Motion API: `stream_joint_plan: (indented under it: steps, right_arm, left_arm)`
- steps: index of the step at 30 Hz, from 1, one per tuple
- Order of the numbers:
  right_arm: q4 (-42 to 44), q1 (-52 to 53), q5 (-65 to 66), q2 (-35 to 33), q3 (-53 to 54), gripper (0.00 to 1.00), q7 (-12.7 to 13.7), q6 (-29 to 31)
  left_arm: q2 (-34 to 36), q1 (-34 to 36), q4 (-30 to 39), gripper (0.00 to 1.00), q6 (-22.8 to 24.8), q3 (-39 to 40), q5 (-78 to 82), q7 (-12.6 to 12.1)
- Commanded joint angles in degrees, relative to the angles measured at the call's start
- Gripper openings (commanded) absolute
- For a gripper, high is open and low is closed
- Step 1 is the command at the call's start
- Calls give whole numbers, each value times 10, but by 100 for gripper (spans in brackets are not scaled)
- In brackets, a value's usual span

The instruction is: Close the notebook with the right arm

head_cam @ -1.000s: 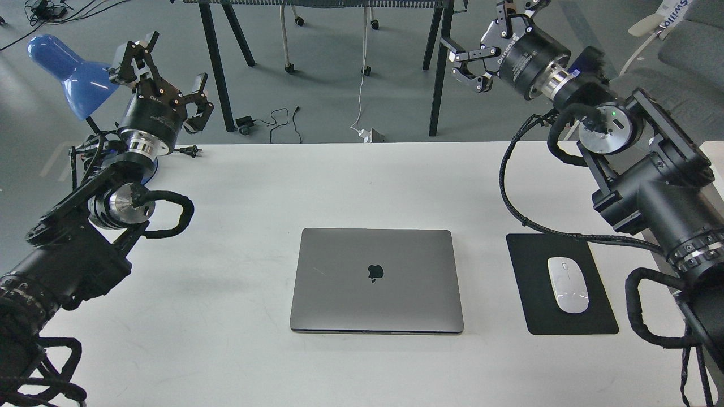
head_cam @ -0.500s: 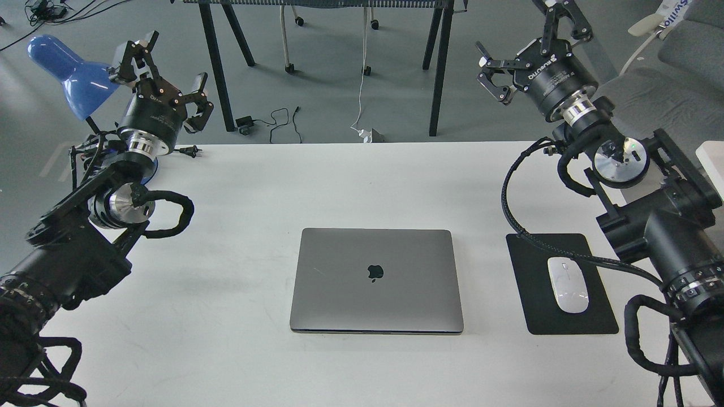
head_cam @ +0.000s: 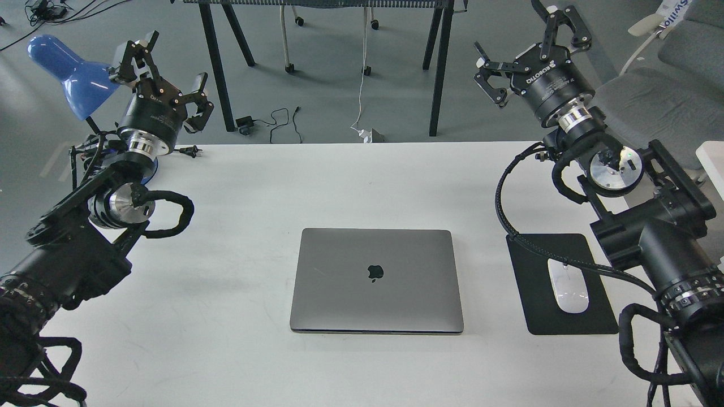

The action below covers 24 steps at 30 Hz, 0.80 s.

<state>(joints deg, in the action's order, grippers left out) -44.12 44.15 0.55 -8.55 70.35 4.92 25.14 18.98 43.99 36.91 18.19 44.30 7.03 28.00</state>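
Note:
The space-grey notebook (head_cam: 376, 280) lies flat on the white table (head_cam: 350, 181) at the centre front. Its lid is down and the black apple logo faces up. My right gripper (head_cam: 529, 48) is open and empty. It is raised high beyond the table's far right edge, well away from the notebook. My left gripper (head_cam: 164, 70) is open and empty, raised at the far left beside the blue lamp (head_cam: 68, 73).
A black mouse pad (head_cam: 537, 316) with a white mouse (head_cam: 567, 285) lies right of the notebook, partly under my right arm's cable. A black table frame (head_cam: 435, 68) and floor cables are behind the table.
My right gripper moved only slightly and is still at the upper right, a little lower. The notebook stays shut. The left arm has not moved.

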Motion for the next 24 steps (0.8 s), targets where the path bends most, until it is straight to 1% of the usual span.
stream_joint_plan:
  steps: [1, 9, 16, 24]
  right_arm:
    - [1, 1, 1, 1, -6, 100, 0, -12]
    - [1, 0, 2, 1, -14, 100, 0, -17]
    - [3, 2, 7, 1, -42, 100, 0, -28]
    - [2, 4, 7, 1, -42, 100, 0, -28]
  left_arm:
    - [0, 0, 0, 100, 0, 0, 0, 0]
    - [0, 0, 0, 100, 0, 0, 0, 0]
    - [0, 0, 0, 100, 0, 0, -1, 0]
    - [0, 0, 0, 100, 0, 1, -1, 0]
